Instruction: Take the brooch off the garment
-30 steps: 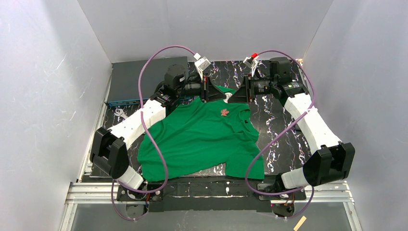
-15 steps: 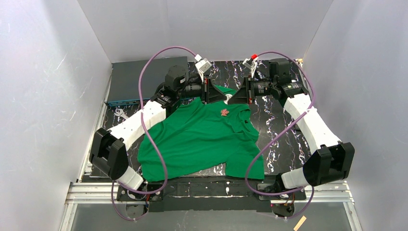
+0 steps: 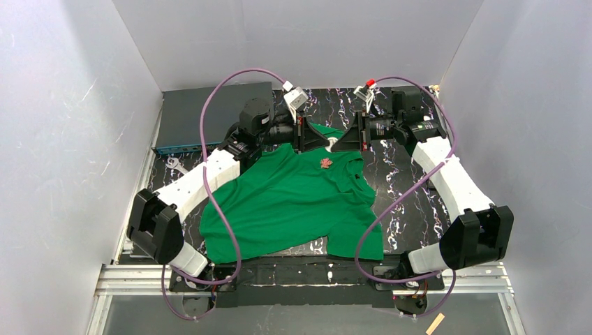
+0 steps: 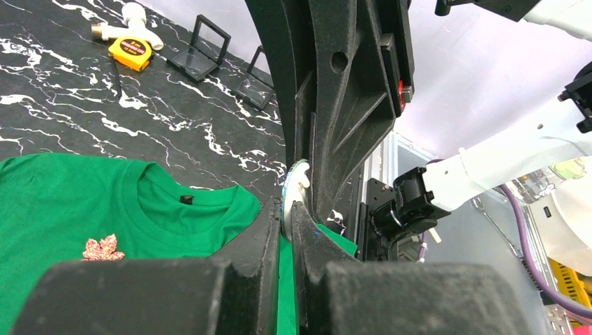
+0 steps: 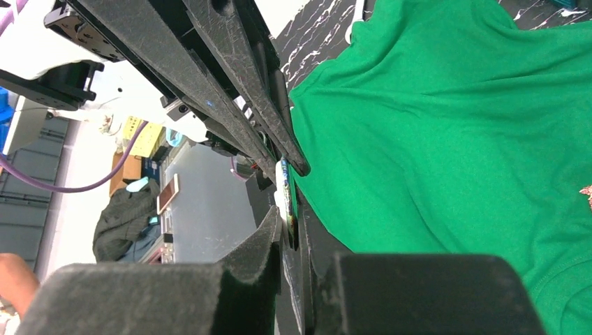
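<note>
While brooch (image 3: pixel 325 162) lies on garment (image 3: pixel 293 202), left pincer (image 4: pixel 286 213), right pincer (image 5: pixel 287 223) clamping disc (image 4: pixel 297 183)

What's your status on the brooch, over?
Both shut above the garment, tips together: left hand, right hand, pale disc at the tips. The brooch sits untouched on the chest. Nothing covers it.

From above, the brooch (image 3: pixel 325 162) is too small to show its shape; in the right wrist view the right edge cuts it off. The left arm (image 3: pixel 216 167) covers the upper left of the green shirt (image 3: pixel 293 199). A thin thing (image 5: pixel 284 188) at the right pincer (image 5: pixel 289 225) is too blurry to name.
</note>
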### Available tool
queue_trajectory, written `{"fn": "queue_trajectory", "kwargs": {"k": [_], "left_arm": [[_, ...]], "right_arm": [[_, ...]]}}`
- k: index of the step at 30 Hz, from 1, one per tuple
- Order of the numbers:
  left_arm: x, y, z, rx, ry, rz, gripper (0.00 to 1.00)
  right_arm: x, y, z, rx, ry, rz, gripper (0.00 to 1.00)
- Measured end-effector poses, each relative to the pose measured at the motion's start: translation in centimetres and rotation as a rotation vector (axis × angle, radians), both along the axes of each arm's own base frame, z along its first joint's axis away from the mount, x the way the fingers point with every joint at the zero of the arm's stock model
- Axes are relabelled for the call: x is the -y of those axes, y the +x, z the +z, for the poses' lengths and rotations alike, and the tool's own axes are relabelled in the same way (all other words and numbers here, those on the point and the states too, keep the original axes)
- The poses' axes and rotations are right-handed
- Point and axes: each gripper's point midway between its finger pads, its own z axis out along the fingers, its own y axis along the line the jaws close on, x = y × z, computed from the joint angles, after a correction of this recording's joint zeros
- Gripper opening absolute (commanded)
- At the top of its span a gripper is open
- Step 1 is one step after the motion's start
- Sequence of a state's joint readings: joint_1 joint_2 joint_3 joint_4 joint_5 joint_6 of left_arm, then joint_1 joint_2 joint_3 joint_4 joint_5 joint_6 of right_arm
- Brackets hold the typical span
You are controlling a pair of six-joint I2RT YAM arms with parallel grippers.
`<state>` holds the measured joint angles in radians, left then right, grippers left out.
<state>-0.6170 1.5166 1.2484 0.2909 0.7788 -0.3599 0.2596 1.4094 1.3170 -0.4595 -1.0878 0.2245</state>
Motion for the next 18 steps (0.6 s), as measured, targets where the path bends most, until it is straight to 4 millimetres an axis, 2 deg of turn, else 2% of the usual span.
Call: {"fn": "queue_trajectory", "kwargs": {"k": [18], "left_arm": [[0.39,-0.16,-0.13,0.131,0.03,0.053,0.0]], "right_arm": [[0.65,0.18,-0.32,-0.106,0.042,0.004,0.04]]}}
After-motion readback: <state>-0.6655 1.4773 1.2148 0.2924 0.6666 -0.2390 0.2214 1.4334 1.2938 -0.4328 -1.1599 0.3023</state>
